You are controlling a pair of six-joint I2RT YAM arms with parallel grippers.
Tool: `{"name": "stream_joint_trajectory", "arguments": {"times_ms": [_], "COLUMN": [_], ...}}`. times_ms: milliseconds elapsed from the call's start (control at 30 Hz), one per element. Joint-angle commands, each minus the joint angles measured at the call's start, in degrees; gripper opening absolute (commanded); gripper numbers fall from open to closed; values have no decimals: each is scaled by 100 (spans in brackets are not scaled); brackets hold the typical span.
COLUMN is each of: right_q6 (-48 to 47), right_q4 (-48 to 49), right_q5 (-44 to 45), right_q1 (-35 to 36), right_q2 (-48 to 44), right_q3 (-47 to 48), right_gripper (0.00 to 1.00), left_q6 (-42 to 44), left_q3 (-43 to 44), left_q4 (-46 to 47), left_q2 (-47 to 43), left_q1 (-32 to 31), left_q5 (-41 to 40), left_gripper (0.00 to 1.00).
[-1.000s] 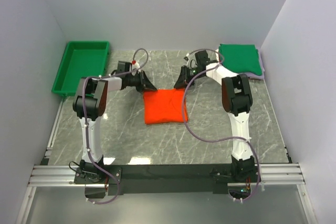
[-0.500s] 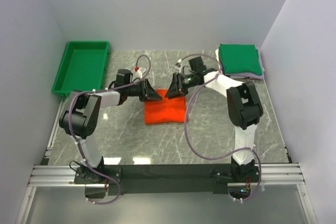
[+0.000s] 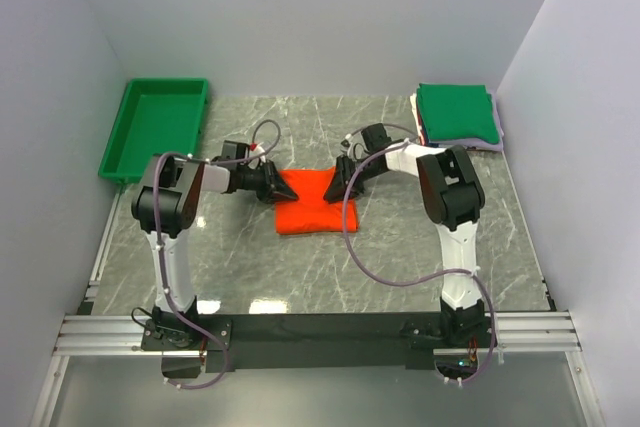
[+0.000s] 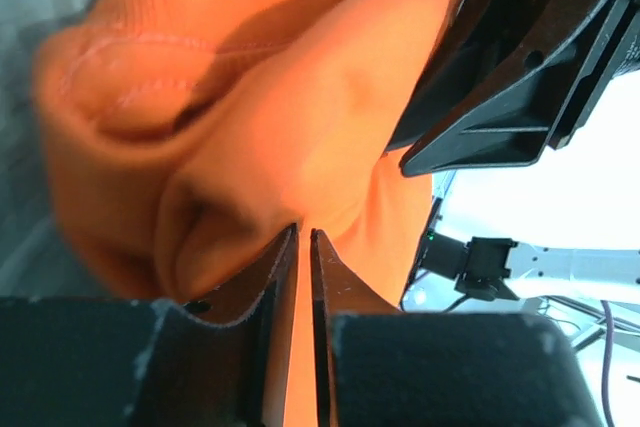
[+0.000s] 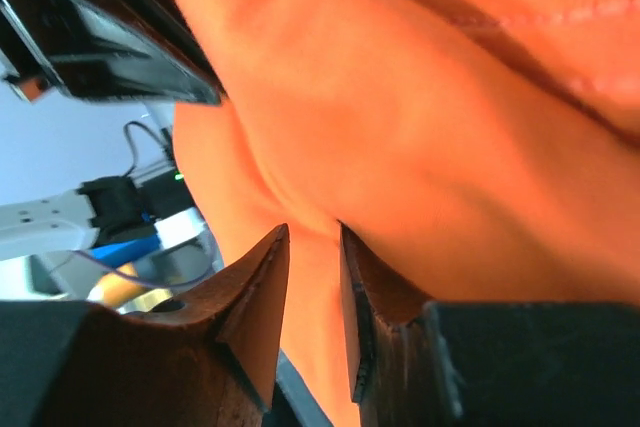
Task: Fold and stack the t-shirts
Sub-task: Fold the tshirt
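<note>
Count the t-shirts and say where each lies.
2 plainly: the orange t-shirt mid-table, pinched by the left gripper and right gripper; the green t-shirt folded at the far right corner; thin layers under it may be more.

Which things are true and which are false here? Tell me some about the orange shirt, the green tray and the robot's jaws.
1. The soft orange-red cloth t-shirt lies in the middle of the grey marble table. True.
2. The rigid green plastic tray has a shirt in it. False: it is empty.
3. The left jaws and the right jaws each pinch that t-shirt. True.
4. The folded green cloth shirt tops a pile at the far left. False: far right.
</note>
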Motion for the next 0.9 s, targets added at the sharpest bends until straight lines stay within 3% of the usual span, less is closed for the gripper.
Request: {"name": "stream_joint_trajectory", "arguments": {"times_ms": [0, 133, 233, 433, 633, 767, 867], "right_q6": [-468, -354, -117, -19, -380, -511, -783], "right_q4": [-122, 222, 476, 610, 152, 100, -189], "right_q5": [313, -136, -426, -463, 117, 363, 320], "right_q1": [-68, 81, 344, 627, 373, 108, 99], "right_q2": [-672, -1910, -2220, -1478, -351, -384, -822], "right_q3": [-197, -890, -1332, -1588, -1376, -1491, -1517], "right_gripper": [34, 33, 33, 32, 32, 32, 31], "left_q6": [586, 244, 138, -152, 532, 1042, 1367], "left_q3": [-52, -596, -842, -1072, -975, -686, -658], "left_q4": [-233, 120, 155, 243, -460, -1003, -1146], "left_q2": [-608, -1558, -1937, -1491, -497, -294, -661], "left_q1": [120, -64, -389, -697, -575, -338, -276], "left_q5": [60, 579, 677, 607, 72, -148, 9], "left_gripper": [17, 19, 19, 21, 20, 18, 18]}}
